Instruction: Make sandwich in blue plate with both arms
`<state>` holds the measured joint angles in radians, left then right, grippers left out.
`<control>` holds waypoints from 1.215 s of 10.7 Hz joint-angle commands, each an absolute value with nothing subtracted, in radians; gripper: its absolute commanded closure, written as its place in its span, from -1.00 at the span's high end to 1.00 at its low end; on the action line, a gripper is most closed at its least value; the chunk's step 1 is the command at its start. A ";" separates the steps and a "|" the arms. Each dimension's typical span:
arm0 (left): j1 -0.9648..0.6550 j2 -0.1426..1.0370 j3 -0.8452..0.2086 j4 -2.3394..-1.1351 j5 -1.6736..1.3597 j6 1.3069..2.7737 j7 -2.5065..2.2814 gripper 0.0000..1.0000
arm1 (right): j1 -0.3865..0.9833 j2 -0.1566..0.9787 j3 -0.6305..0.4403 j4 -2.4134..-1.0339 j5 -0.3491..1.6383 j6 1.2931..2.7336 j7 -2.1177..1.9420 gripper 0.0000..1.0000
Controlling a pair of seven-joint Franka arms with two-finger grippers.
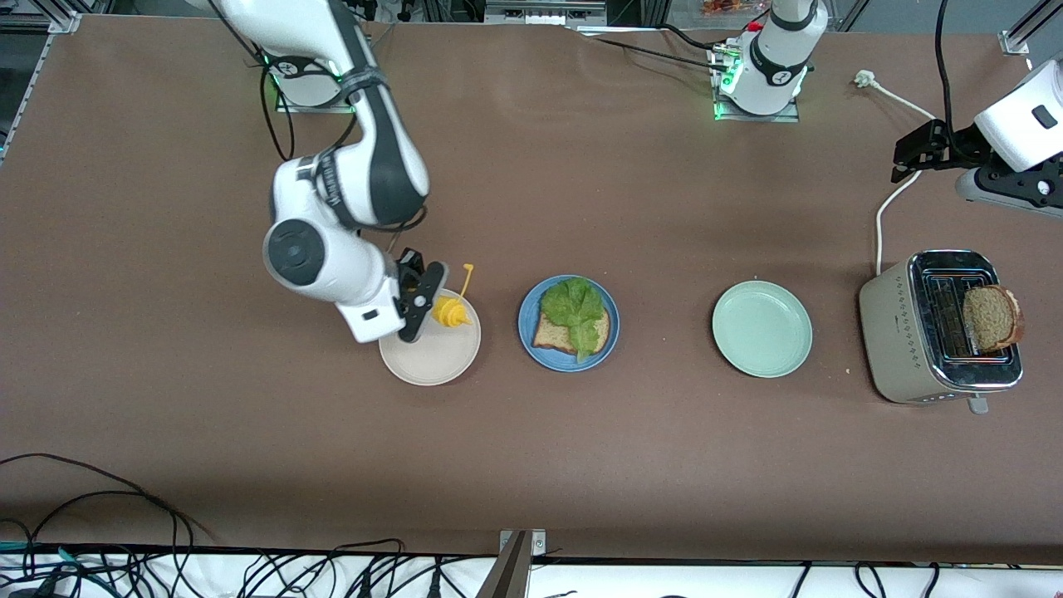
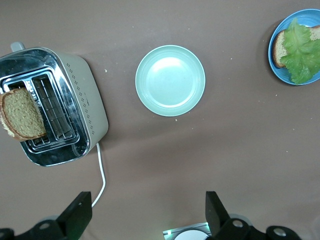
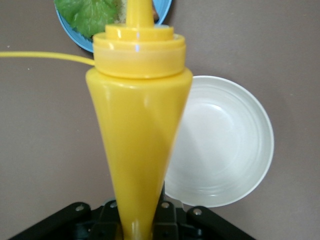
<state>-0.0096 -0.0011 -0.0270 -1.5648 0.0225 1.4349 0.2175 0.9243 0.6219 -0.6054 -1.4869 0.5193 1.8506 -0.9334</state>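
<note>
The right claw (image 1: 419,311), at centre-left of the front view, is clamping a yellow squeeze bottle (image 1: 451,311) and holding it over the beige plate (image 1: 432,359). In the right wrist view the bottle (image 3: 138,125) is filling the middle of the frame, its nozzle pointing toward the blue plate (image 3: 80,37) at the top edge.

The step in hand looks like carrying sauce to the open sandwich. The blue plate (image 1: 527,328) is sitting at the centre of the front view with one bread slice (image 1: 552,334) and a lettuce leaf (image 1: 573,306) on it; no top slice is on yet. To do this well, the bottle should be travelling level across the short gap, tipping only once the nozzle is above the lettuce, and being squeezed gently.

The left claw (image 1: 918,154) is waiting at the upper right with its fingers (image 2: 77,212) apart, holding nothing. Below it, the toaster (image 1: 889,332) is holding a second slice (image 1: 991,317). A mint-green plate (image 1: 761,329) is lying on the tabletop (image 1: 581,457) between toaster and blue plate. The bottle's thin yellow cap strap (image 1: 467,278) is sticking out and could snag.
</note>
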 commanded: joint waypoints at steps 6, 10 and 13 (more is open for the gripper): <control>-0.003 0.008 -0.025 -1.543 -0.002 1.420 0.229 1.00 | 1.296 0.821 -0.762 -1.309 0.174 1.706 -0.580 -1.00; 0.005 0.008 -0.025 -1.545 -0.002 1.420 0.229 1.00 | 1.377 0.923 -0.759 -1.299 0.000 1.704 -0.519 -1.00; 0.008 0.008 -0.025 -1.545 -0.002 1.419 0.229 1.00 | 1.387 0.988 -0.756 -1.289 -0.070 1.718 -0.492 -1.00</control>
<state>-0.0017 -0.0002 -0.0261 -1.5647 0.0224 1.4346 0.2175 1.3738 0.9166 -0.7264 -1.3422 -0.0263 1.7359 -0.5090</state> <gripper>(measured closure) 0.000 0.841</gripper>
